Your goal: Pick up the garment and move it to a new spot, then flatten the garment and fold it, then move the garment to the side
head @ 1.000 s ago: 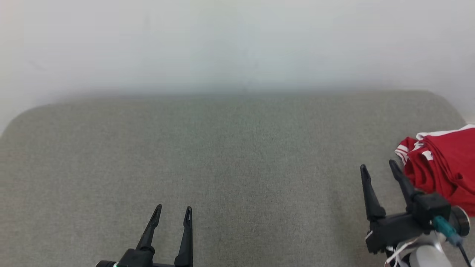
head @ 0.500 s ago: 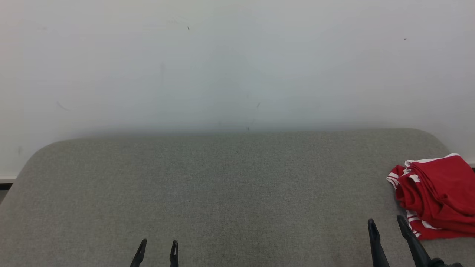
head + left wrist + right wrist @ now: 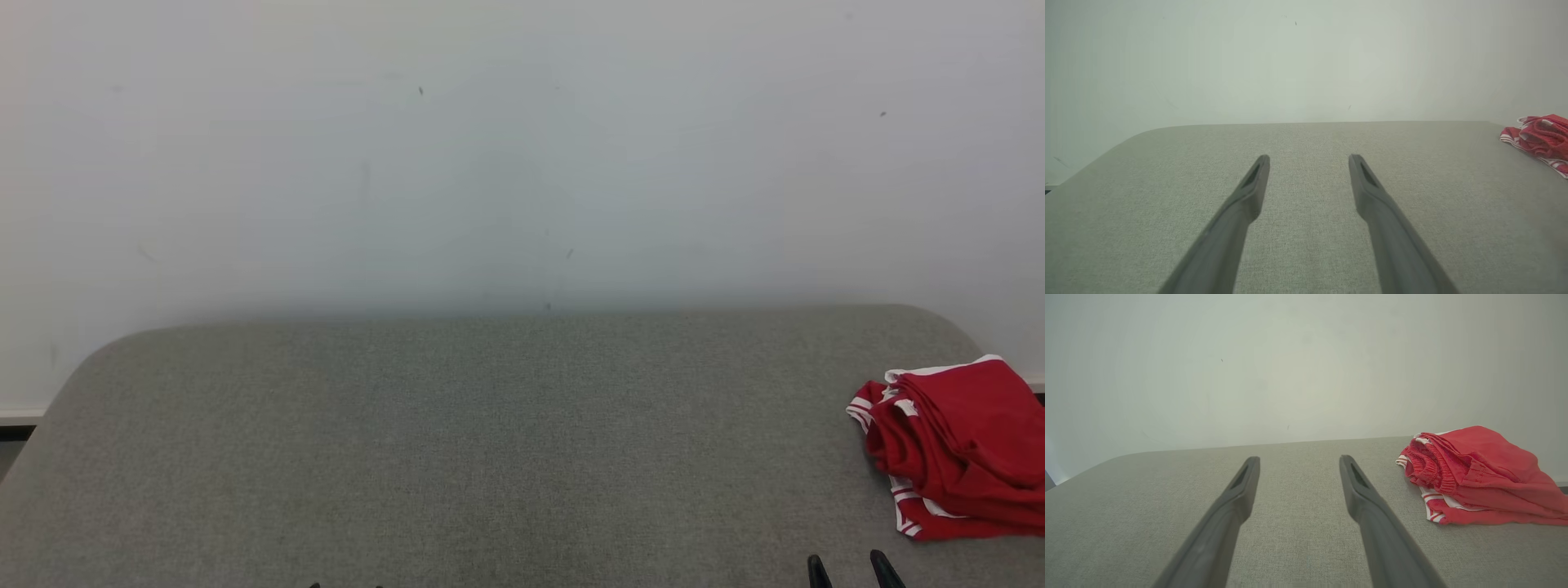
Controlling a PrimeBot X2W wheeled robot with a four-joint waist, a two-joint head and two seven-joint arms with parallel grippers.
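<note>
Red cloth with white stripes, the garment (image 3: 1478, 477) lies as a folded, rumpled bundle on the right-hand part of the grey felt-like table top (image 3: 490, 457), close to its rounded far right corner and near the pale wall (image 3: 522, 163) behind. In the head view the bundle sits at the right border, partly cut off by it, with nothing touching it. The right wrist view comes in low and close and gives what the head view is too distant to tell: a gathered, ribbed band (it looks like an elastic waist) along the bundle's left end, layers stacked one on another, and white striped trim peeking out from beneath. The left wrist view has the same bundle small at its far right border, well apart from that arm. The right gripper (image 3: 1299, 459) is spread wide, bare table between its two dark fingers, gripping nothing; the garment lies to the right of them, near but apart. In the head view its fingertips (image 3: 816, 572) just poke up from the bottom border, below the bundle. The left gripper (image 3: 1309, 157) is likewise spread wide and empty, over bare table.
</note>
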